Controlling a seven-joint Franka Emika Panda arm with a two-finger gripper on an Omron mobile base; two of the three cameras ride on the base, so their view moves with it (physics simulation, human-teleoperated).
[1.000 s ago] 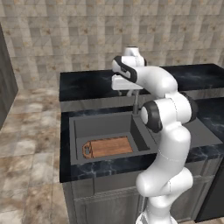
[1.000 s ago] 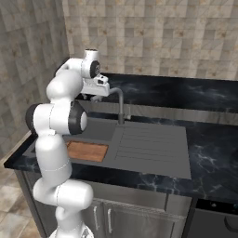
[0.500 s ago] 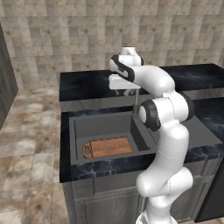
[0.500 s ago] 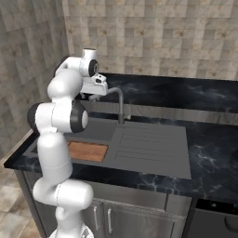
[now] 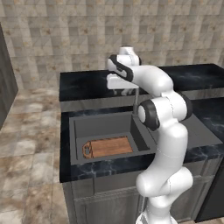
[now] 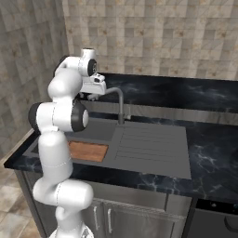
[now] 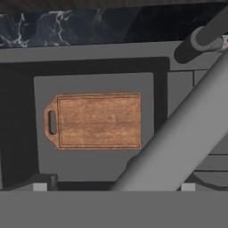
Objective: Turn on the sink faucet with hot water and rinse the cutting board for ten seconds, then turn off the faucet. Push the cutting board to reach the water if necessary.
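The cutting board lies flat on the floor of the sink, handle hole to the left in the hand view. It also shows in the basin's front part. The sink faucet stands behind the basin, and its spout crosses the hand view diagonally. My gripper hovers open above the spout end, looking down, with its fingertips wide apart on either side of the spout. No water runs from the spout.
The black marbled counter surrounds the sink. A ribbed drainboard lies right of the basin. A tiled wall rises behind the raised back ledge. The counter's left end drops to the tiled floor.
The hand has drifted slightly left over the spout end. The cutting board has not moved.
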